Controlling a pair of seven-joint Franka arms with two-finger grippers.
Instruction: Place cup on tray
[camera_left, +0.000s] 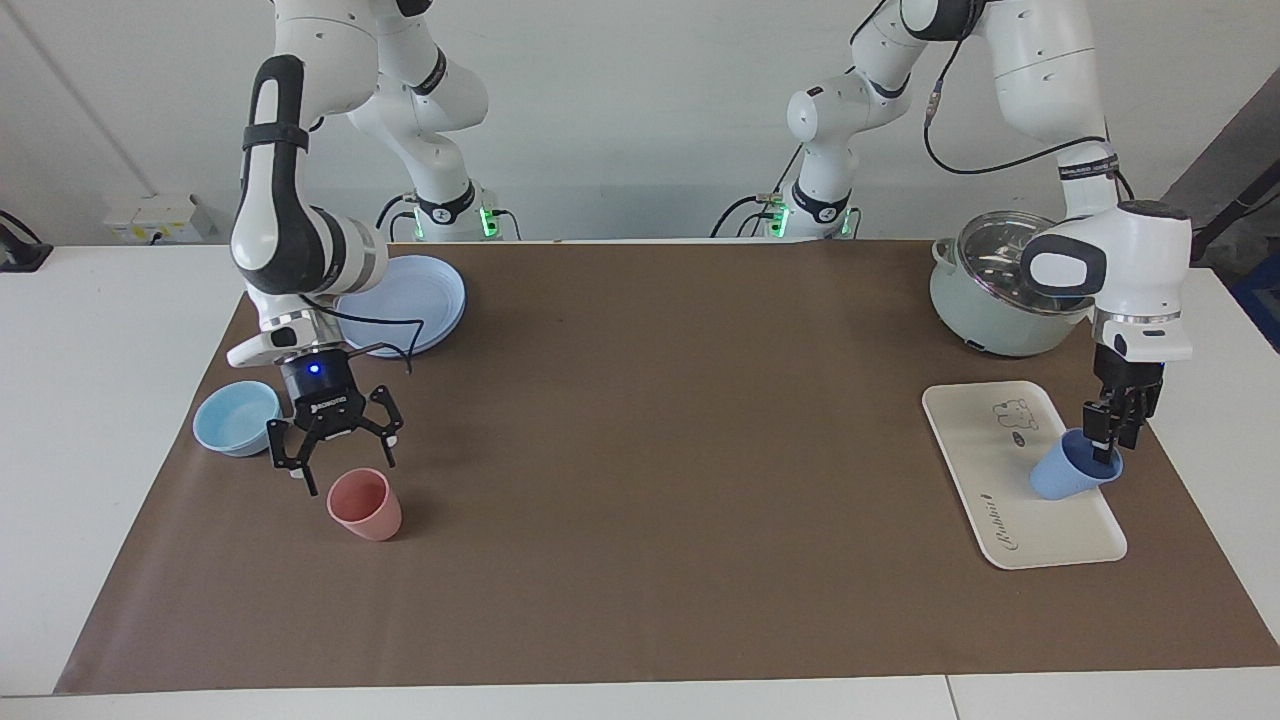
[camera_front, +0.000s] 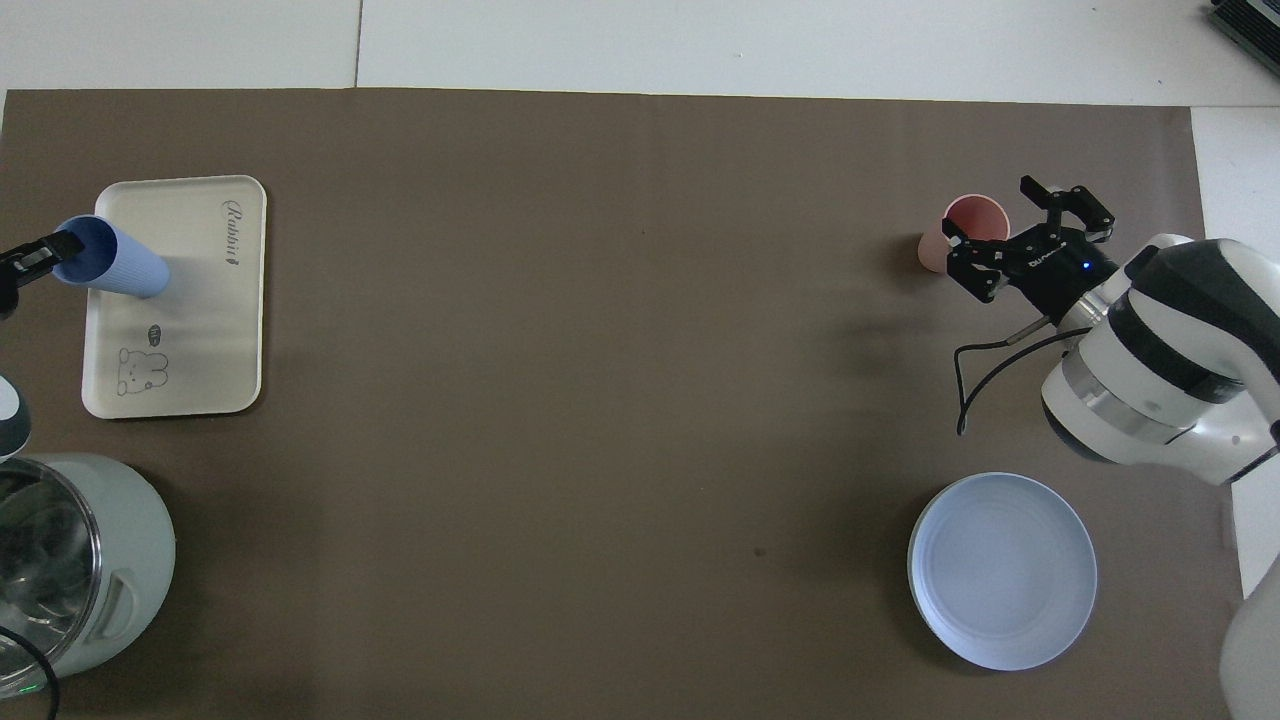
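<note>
A white wall and a table

A white table is covered by a brown mat; a white wall is seen.

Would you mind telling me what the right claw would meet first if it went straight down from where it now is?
Probably the pink cup. The right claw hangs open, pointing mostly sideways just above that cup's rim on the side nearer the robots; depth is unclear, so it might instead slip past onto the brown mat.
</note>
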